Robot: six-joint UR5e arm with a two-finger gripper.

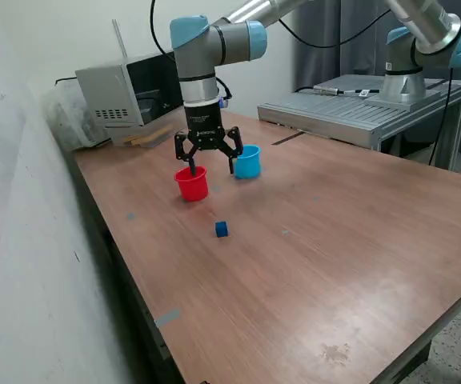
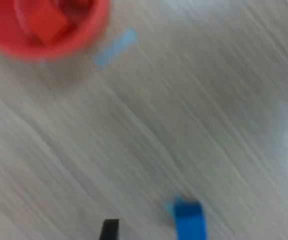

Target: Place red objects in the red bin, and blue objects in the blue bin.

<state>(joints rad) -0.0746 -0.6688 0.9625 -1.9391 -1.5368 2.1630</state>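
The red cup [image 1: 190, 182] stands on the wooden table, with the light-blue cup [image 1: 247, 161] beside it toward the exterior view's right. My gripper [image 1: 211, 168] hangs open and empty well above the table between the two cups, one finger close to the red cup's rim. One dark-blue cube [image 1: 222, 230] lies alone on the table in front of the cups. In the blurred wrist view, the red cup [image 2: 4, 37] holds a red cube [image 2: 44, 22]. The dark-blue cube [image 2: 189, 220] lies near my open gripper [image 2: 205, 232].
A grey box-like device [image 1: 126, 92] and wooden strips stand at the table's back edge behind the cups. A second arm on a metal platform [image 1: 358, 108] is at the exterior view's right. Small blue tape marks [image 2: 115, 46] dot the tabletop.
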